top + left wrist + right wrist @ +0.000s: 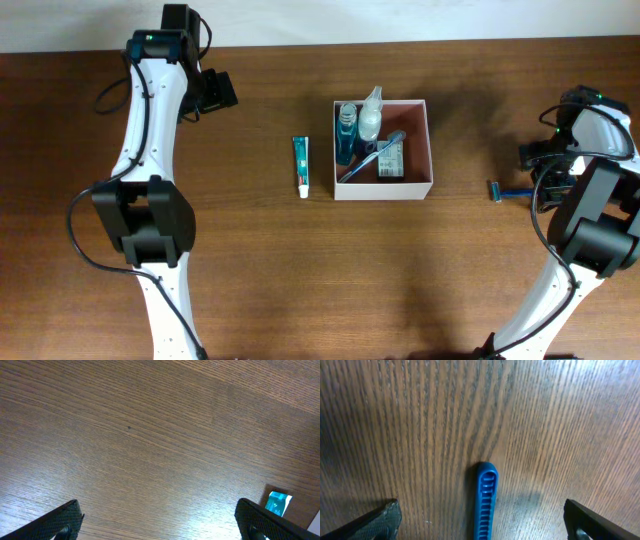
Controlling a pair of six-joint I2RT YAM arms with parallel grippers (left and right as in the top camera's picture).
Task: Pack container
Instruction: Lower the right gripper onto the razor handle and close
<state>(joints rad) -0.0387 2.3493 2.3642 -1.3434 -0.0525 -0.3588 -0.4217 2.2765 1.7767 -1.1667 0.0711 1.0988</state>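
My right hand (487, 527) hangs wide over the razor (485, 500), and my left hand (160, 522) hangs wide over the desk (300, 280). The container (383, 191) sits mid-desk, crowded. I judge the flat razor could skid from a pinch or catch on the bottles (370, 115).

Table (300, 290): dark brown, fine wood grain. Container (384, 192): white walls, reddish-brown inside. Tube (301, 165): teal-green, white cap. Razor (486, 500), toward table's right edge: blue, ribbed handle. My arms (150, 110): white, black joints.
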